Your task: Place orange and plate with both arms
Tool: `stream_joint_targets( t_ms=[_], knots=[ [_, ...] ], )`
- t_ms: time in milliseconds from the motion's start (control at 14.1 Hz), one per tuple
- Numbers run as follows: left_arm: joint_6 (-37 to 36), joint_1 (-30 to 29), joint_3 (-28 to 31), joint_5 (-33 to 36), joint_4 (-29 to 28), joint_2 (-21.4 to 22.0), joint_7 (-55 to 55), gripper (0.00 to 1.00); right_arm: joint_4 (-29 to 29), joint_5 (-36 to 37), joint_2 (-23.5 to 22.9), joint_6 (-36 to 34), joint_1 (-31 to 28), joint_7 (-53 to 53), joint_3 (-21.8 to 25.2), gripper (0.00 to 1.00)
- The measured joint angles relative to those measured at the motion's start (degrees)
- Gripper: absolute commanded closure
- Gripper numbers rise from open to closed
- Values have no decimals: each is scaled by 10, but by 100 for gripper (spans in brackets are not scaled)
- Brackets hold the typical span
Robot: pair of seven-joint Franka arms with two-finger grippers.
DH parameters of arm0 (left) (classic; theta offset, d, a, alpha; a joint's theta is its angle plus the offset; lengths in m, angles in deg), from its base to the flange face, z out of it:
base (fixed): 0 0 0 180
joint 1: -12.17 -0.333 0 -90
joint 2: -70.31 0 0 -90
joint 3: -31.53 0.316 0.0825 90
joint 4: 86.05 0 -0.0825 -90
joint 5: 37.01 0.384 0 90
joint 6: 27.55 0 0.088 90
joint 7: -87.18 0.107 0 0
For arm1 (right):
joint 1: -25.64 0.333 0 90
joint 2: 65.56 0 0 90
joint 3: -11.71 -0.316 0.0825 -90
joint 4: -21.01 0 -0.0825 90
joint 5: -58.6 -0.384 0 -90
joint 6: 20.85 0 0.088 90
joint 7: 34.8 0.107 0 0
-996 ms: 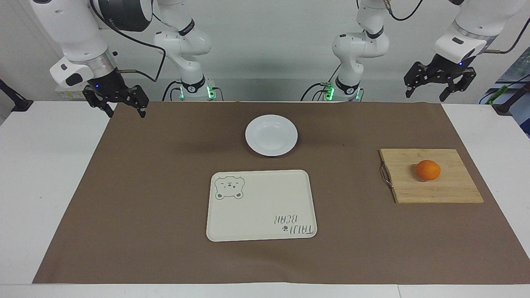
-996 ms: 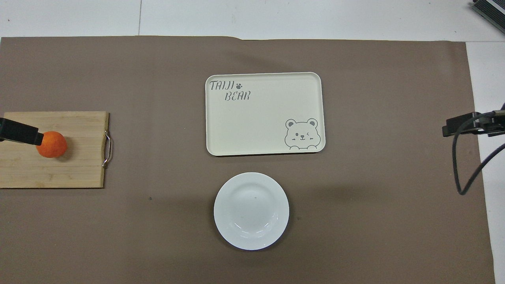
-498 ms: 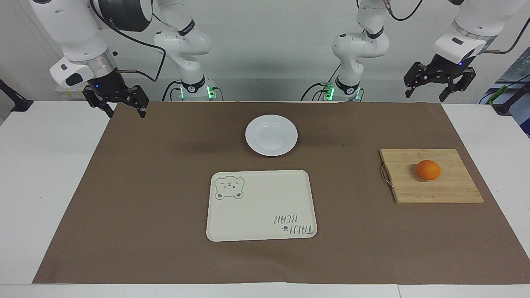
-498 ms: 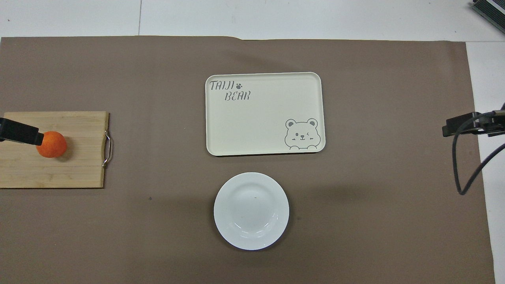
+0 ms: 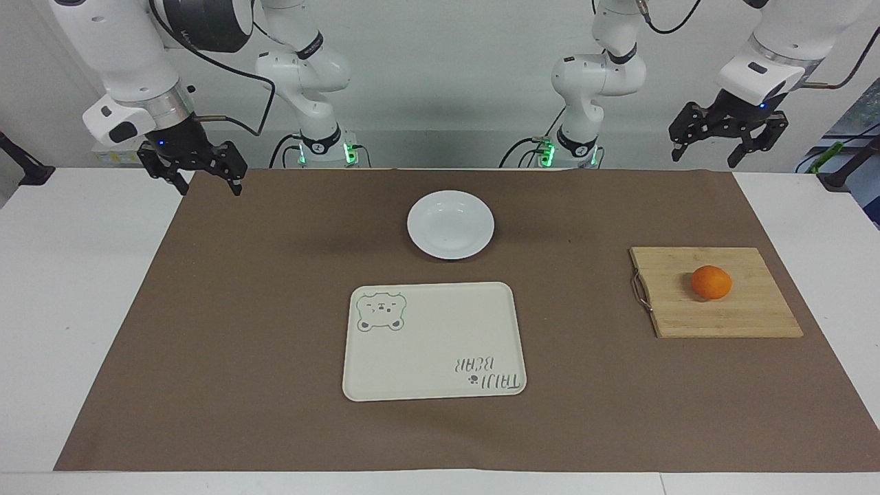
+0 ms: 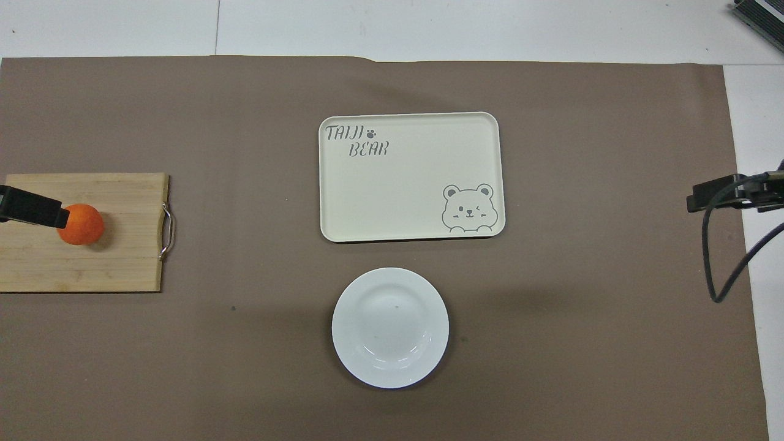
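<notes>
Facing view: left pincer and right pincer hang raised, released, at the surface's ends. The orange sits on a cutting board; the plate lies nearer the robots than the tray.

Overhead view: the left pincer's tip overlaps the orange; the pincers are cut off by the edges.

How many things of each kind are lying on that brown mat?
Plate: 1
Tray: 1
Cutting board: 1
Orange, on the cutting board: 1
Total: 4

White table under brown mat: plate, tray, cutting board.
</notes>
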Motion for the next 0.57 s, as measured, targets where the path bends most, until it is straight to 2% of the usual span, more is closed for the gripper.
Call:
stream_joint_targets(
  t_ms=[569],
  knots=[
    [29,-6,3,0,-18,6,2,0,0,0,0,0,0,0,0,0]
  ],
)
